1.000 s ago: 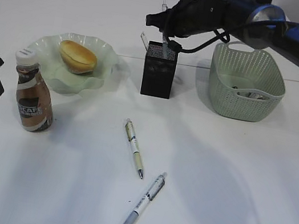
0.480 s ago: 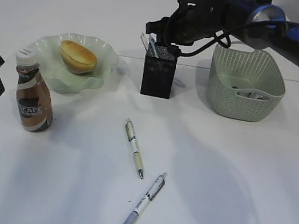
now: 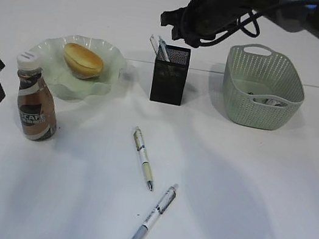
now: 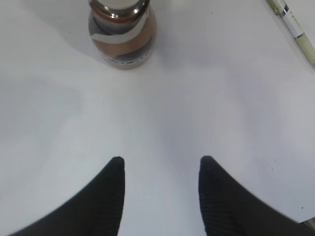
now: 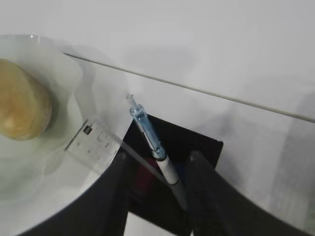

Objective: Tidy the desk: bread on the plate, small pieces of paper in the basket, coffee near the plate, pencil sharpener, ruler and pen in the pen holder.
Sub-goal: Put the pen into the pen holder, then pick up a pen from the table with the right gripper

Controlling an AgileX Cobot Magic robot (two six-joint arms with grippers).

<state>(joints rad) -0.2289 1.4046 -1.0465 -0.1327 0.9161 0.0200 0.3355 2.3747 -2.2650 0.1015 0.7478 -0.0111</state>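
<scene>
The right gripper (image 5: 156,189) hangs above the black metal-mesh square pen holder (image 3: 170,74), its two dark fingers (image 5: 116,196) spread apart with nothing clamped between them. Below them a blue-and-white pen (image 5: 152,143) stands slanted in the holder, and a flat transparent plastic ruler (image 5: 97,143) leans out over the holder's left edge. Just left of the holder sits the translucent pale green glass plate (image 3: 112,55) with a wavy rim, and the oval golden-brown bread (image 3: 83,60) lies on it. To the holder's right stands the pale sage-green perforated plastic basket (image 3: 263,86) with small pieces in its bottom. The left gripper (image 4: 160,196) hovers well above the plain white desk (image 3: 246,190) at the left edge, its black fingers (image 4: 112,196) apart and empty. Just ahead of it stands the small clear coffee bottle (image 3: 35,99) with a white cap, near the plate. Two more pens, a cream-and-white one (image 3: 143,157) and a grey-and-white one (image 3: 150,219), lie on the desk in front of the holder.
</scene>
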